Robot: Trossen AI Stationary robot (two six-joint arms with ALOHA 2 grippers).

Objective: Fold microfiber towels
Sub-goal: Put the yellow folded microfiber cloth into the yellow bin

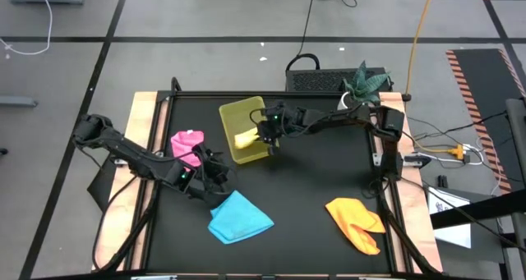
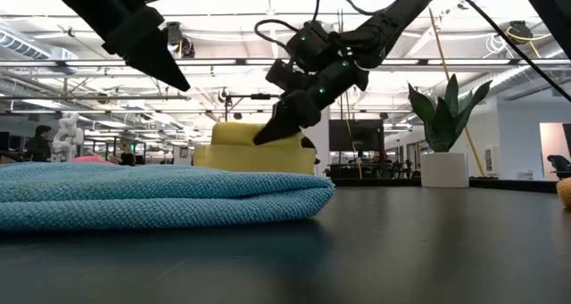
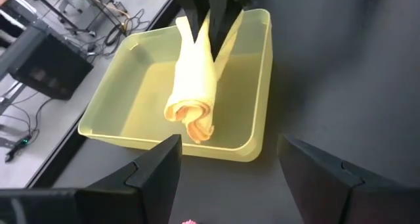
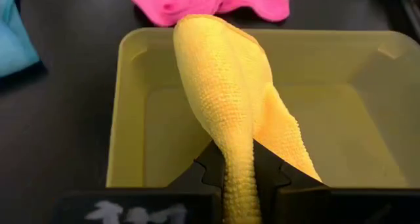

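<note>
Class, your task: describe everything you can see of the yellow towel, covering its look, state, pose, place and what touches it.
The yellow towel is a soft cloth with a fine nubbly weave, bunched into a loose roll rather than lying flat. One end is pinched between the fingers of the right gripper, which is shut on it. The rest droops over the shallow yellow-green tray, its curled free end hanging in the air at about rim height. Nothing else touches it.

Light source: ceiling strip lamps [image 2: 80,65], bright in the low view.
Arms: dark silhouettes against that ceiling.
Counter [image 1: 312,181]: matte black, evenly lit, no glare.
Blue towel [image 2: 152,195]: close to the lens, slightly soft.
Tray [image 3: 252,86]: translucent, glowing softly.
Yellow towel [image 4: 220,79]: sharp weave.
</note>
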